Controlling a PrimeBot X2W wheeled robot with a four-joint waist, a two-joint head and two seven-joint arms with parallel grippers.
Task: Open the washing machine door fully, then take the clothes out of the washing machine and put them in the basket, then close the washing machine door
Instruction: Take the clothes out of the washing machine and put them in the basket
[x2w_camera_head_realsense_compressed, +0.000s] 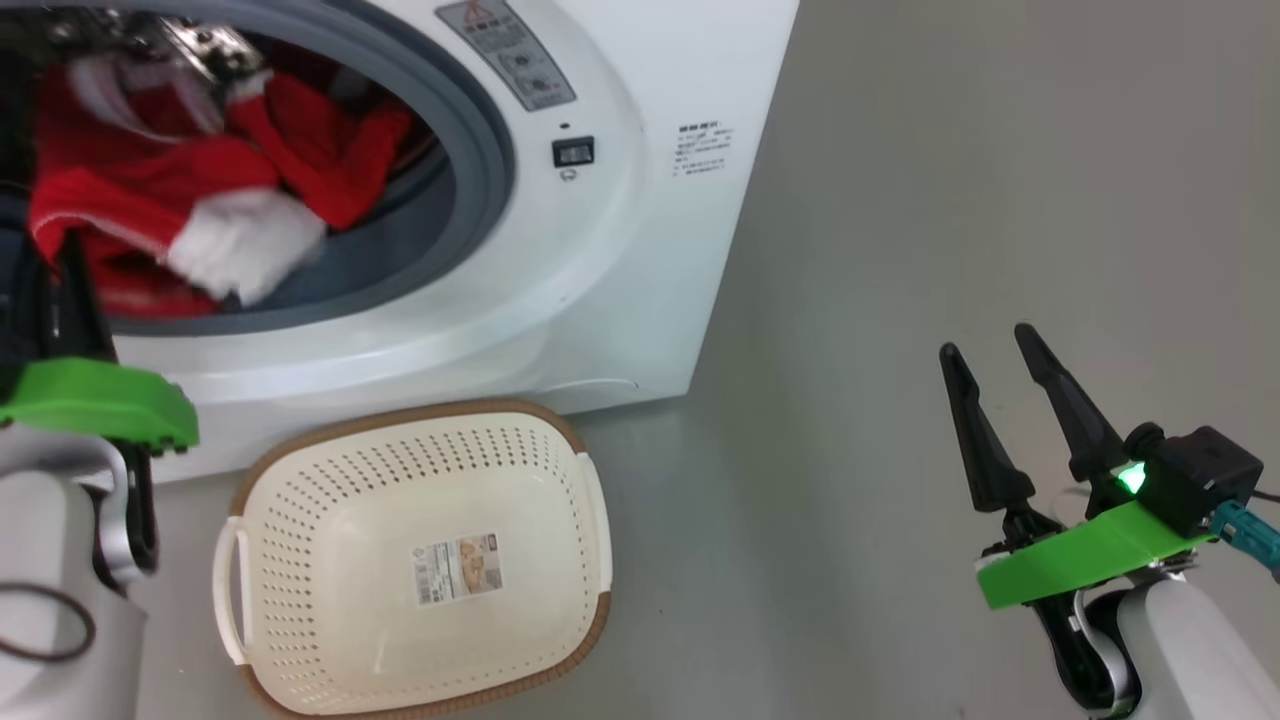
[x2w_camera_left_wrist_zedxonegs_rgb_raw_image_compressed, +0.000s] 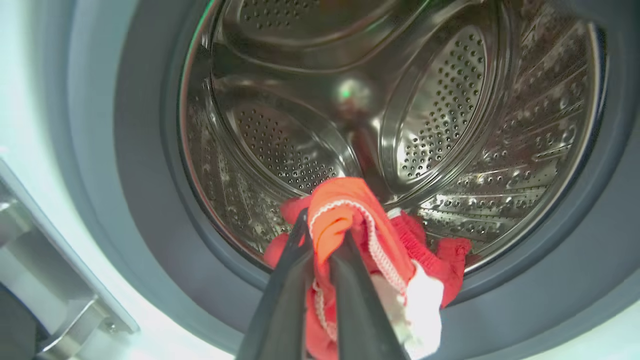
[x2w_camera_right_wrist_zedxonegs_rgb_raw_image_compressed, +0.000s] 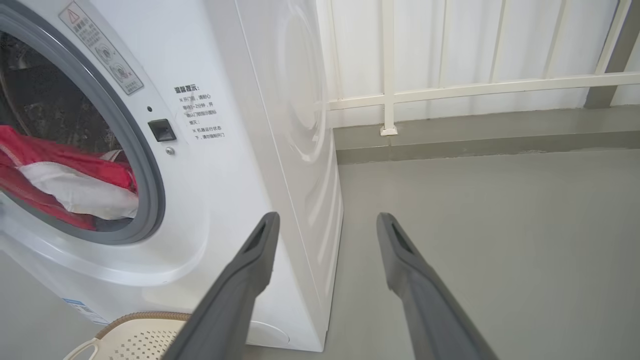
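The left pincer (x2w_camera_left_wrist_zedxonegs_rgb_raw_image_compressed: 324, 227) grips the clothes (x2w_camera_left_wrist_zedxonegs_rgb_raw_image_compressed: 350, 195) at the washer (x2w_camera_left_wrist_zedxonegs_rgb_raw_image_compressed: 90, 150) mouth; the right pincer (x2w_camera_head_realsense_compressed: 987, 340) gapes open over the floor (x2w_camera_head_realsense_compressed: 900, 200).

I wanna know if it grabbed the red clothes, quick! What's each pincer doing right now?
Left pincer: shut on the red clothes, at the washing machine opening.
Right pincer: open, holding nothing.
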